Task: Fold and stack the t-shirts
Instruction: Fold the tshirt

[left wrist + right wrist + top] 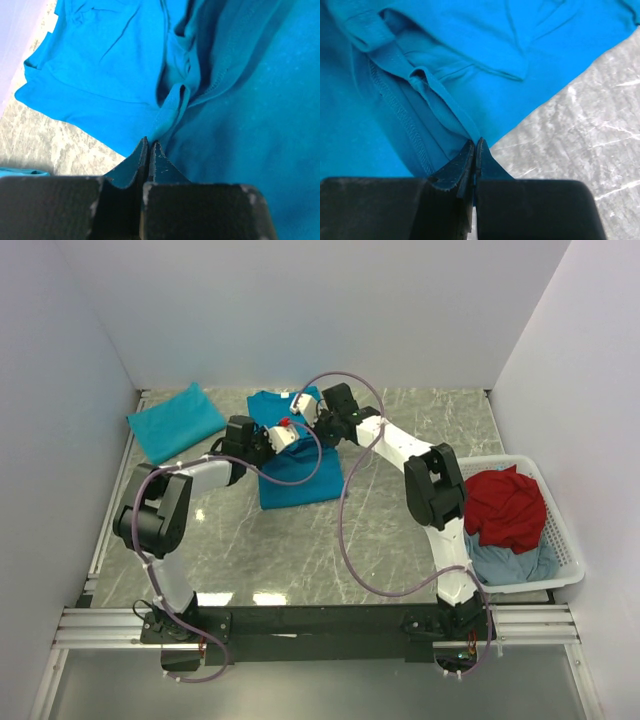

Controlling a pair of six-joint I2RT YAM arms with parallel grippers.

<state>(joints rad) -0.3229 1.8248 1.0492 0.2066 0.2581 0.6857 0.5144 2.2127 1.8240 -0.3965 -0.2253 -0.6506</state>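
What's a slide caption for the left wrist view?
Left pincer shut on a bunched fold of the teal t-shirt, marble table showing at lower left.

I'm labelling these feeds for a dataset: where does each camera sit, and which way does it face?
Top external: above and behind the bases, facing down and forward over the table; left arm, right arm show whole.
Left wrist: on the left arm, looking along the left hand, shut on the t-shirt.
Right wrist: on the right arm, looking along the right hand, shut on the same t-shirt.
Shared: both wrist views show that t-shirt and table.
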